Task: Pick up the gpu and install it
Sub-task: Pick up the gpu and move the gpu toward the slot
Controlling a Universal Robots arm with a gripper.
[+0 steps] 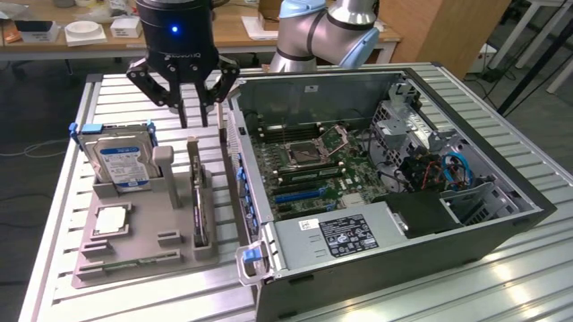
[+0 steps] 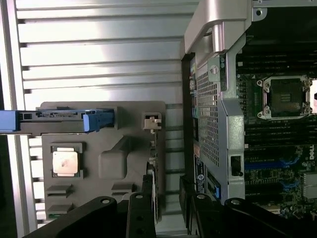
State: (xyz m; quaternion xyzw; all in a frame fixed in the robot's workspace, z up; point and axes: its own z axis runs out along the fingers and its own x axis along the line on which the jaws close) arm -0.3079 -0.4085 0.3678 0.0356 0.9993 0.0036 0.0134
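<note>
gripper (image 1: 198,119) hangs above the gpu side of the grey holder (image 1: 134,249), its fingers (image 1: 182,111) spread apart and gripping nothing. the gpu (image 1: 198,204) stands edge-on in a slot of that holder, on the side nearest the open computer case (image 1: 501,221), below the fingers and not touched by them. hard drive (image 1: 123,164) stands upright in the same holder, towards the exterior view's left. motherboard (image 1: 304,161) lies exposed inside the case. in the wrist view the fingertips straddle the line of the card slot.
</note>
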